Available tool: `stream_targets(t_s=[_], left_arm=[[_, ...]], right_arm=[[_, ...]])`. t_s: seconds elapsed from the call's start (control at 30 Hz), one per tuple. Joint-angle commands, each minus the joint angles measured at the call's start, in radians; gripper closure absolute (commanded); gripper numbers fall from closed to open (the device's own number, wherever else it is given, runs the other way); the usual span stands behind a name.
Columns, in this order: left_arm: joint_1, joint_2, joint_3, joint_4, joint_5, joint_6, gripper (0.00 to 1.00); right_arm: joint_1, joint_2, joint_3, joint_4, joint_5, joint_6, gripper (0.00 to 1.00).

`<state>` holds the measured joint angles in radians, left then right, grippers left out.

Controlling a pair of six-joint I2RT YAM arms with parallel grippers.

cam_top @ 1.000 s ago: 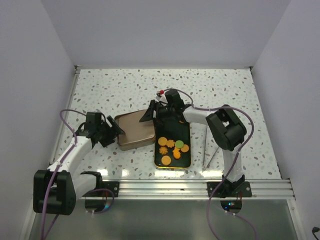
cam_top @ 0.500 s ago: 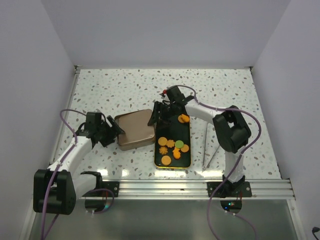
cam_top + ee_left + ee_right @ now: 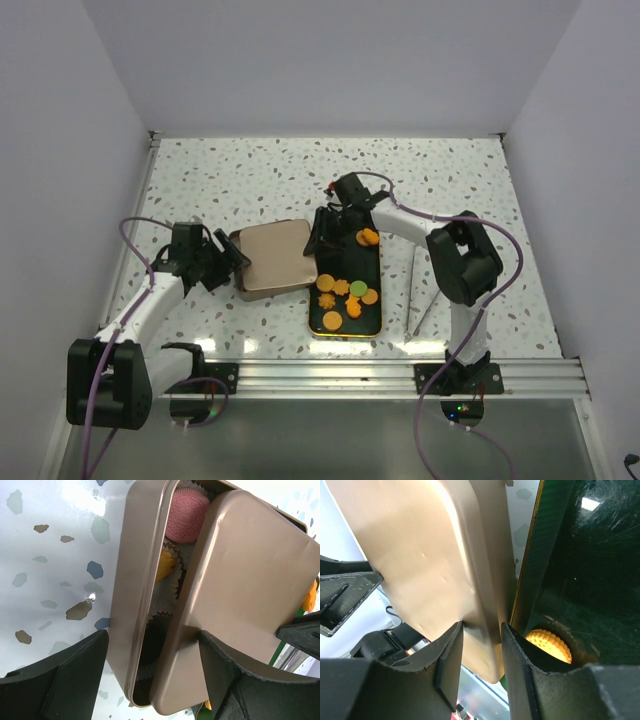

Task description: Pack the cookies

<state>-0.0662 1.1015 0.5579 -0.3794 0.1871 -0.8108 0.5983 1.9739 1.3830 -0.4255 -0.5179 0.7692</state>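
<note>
Now, nearest to the arm bases, most of the cookies (image 3: pixel 342 295) lie loose on the black tray (image 3: pixel 345 334), not yet packed. Just beside the tray, on its left, the gold tin (image 3: pixel 137 580) stands on the speckled desk (image 3: pixel 250 180). The left end effector (image 3: pixel 222 262) waits at the tin's left end, released, its jaws wide on either side of it, the same as a second ago. The change is on the other side. The right end effector (image 3: pixel 481 650), which was looser and over the right part of the lid, has come to the right edge of the lid (image 3: pixel 275 255) and is clenched on it, grasping the lid. The lid sits skewed on the tin and leaves a gap, where a pink cookie (image 3: pixel 186 515) and paper cups (image 3: pixel 162 597) show inside. Farther back, two orange cookies lie at the far end of the tray. I judge that the lid is being taken off, so that the remaining cookies can go in.
</note>
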Motion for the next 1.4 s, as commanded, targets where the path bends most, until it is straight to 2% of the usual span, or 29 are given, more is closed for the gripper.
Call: stream_targets(t_s=[0.0,0.43,0.67,0.97,1.37], left_arm=[[0.000,0.000,-0.012,0.008,-0.014,0.009,0.22],[0.000,-0.003,-0.004,0.007,-0.014,0.016,0.22],[0.000,0.000,-0.004,0.002,-0.017,0.025,0.23],[0.000,0.014,-0.004,0.019,-0.006,0.024,0.23],[0.000,0.052,0.111,-0.053,-0.043,0.068,0.22]], right_arm=[[-0.002,-0.017,0.025,-0.019,0.032,-0.005,0.61],[0.009,0.092,0.137,-0.039,0.036,0.002,0.62],[0.026,0.143,0.194,-0.058,0.044,0.008,0.53],[0.043,0.154,0.221,-0.084,0.062,0.051,0.51],[0.061,0.164,0.248,-0.098,0.068,0.136,0.50]])
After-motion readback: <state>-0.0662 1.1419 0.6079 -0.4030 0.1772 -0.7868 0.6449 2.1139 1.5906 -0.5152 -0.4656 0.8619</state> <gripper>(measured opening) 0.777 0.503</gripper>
